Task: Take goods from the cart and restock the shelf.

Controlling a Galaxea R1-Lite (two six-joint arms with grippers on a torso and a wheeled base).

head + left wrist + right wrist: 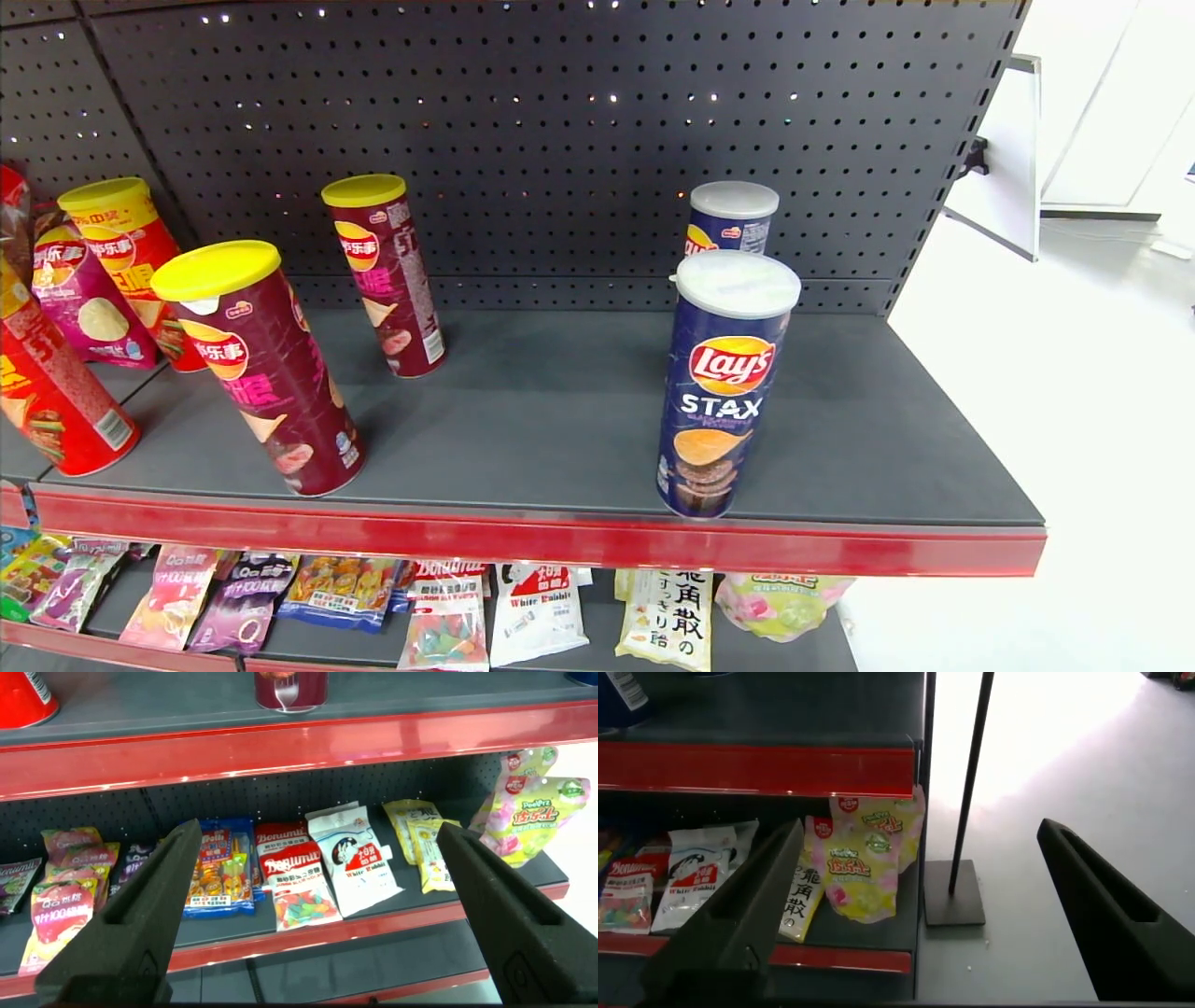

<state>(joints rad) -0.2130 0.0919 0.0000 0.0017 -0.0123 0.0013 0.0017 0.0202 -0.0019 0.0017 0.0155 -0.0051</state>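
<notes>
The left claw is wide open and empty. On the shelf, two dark red cans stand toward the left and two blue cans toward the right, one of each at the front edge. The right claw is wide open and empty too.

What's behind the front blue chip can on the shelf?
A second blue can stands behind the front blue can; only its lid and top show, the rest is covered.

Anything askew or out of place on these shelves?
The pale green bag at the lower shelf's right end is propped up and tilted. Cans above stand upright.
</notes>
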